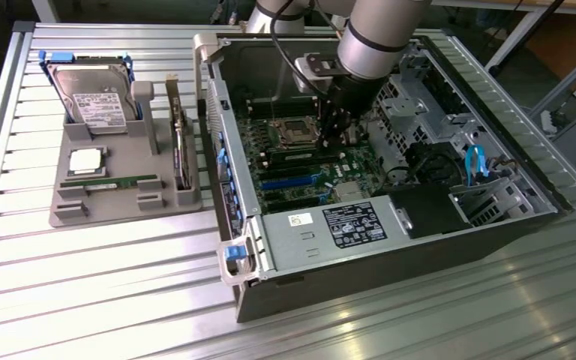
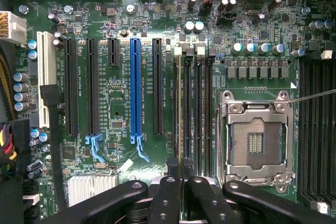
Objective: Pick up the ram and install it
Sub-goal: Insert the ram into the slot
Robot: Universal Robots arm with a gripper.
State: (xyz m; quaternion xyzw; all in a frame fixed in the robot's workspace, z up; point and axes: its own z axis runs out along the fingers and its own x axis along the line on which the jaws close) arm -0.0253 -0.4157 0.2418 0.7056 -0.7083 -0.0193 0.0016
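Note:
My gripper (image 1: 336,133) reaches down into the open computer case (image 1: 488,217), over the motherboard (image 1: 318,169). In the wrist view the gripper (image 2: 181,167) is shut on the ram (image 2: 180,108). The ram appears edge-on there, as a thin line lying along the leftmost of the black memory slots (image 2: 197,108), beside the empty processor socket (image 2: 257,140). Whether it is pressed into the slot I cannot tell. An identical green ram stick (image 1: 108,182) lies flat in the grey holder (image 1: 68,214) outside the case, at the exterior view's left.
The grey holder also carries a hard drive (image 1: 93,97), a square silver processor (image 1: 86,160) and an upright expansion card (image 1: 178,142). Inside the case are a power supply (image 1: 338,225), drive cages (image 1: 488,199) and blue cables (image 1: 475,161). Black, white and blue expansion slots (image 2: 135,87) lie beside the memory slots.

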